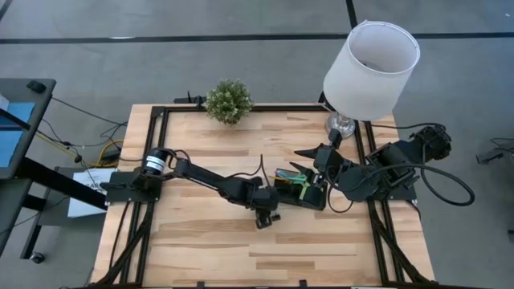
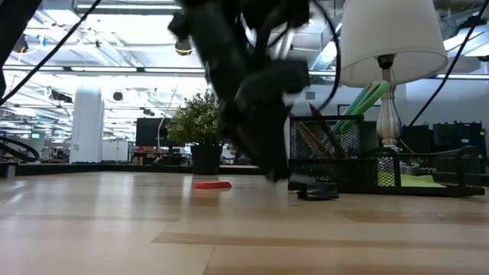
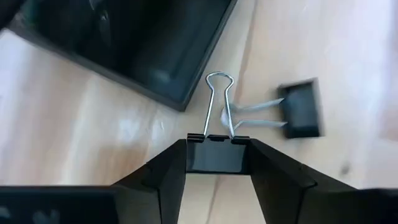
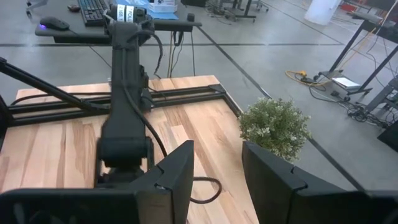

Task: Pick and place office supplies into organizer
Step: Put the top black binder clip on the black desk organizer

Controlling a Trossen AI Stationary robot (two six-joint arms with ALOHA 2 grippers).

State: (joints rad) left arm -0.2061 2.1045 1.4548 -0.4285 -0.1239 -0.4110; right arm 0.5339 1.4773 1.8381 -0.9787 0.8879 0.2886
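Note:
My left gripper (image 3: 217,163) is shut on a small black binder clip (image 3: 217,155) just off the near corner of the black organizer (image 1: 299,193). A second binder clip (image 3: 301,109) lies flat on the wood beside it, also seen in the low view (image 2: 317,191). A pink eraser (image 2: 212,184) lies farther back on the table. Pens stand in the organizer's raised back section (image 2: 321,137), and a lime-green pad (image 2: 416,181) lies in its tray. My right gripper (image 4: 217,168) hangs open and empty above the organizer. My left gripper pinches the clip's black body (image 3: 217,163) by its two ends, one finger on each. The fingers come from above, slanting down. The clip's wire handles (image 3: 219,93) point away from the gripper. I cannot tell whether the clip is clear of the table.
A small potted plant (image 1: 229,100) stands at the table's far edge. A white-shaded lamp (image 1: 371,60) stands at the far right, behind the organizer. Bare wood stretches along the near side (image 1: 257,257) of the table.

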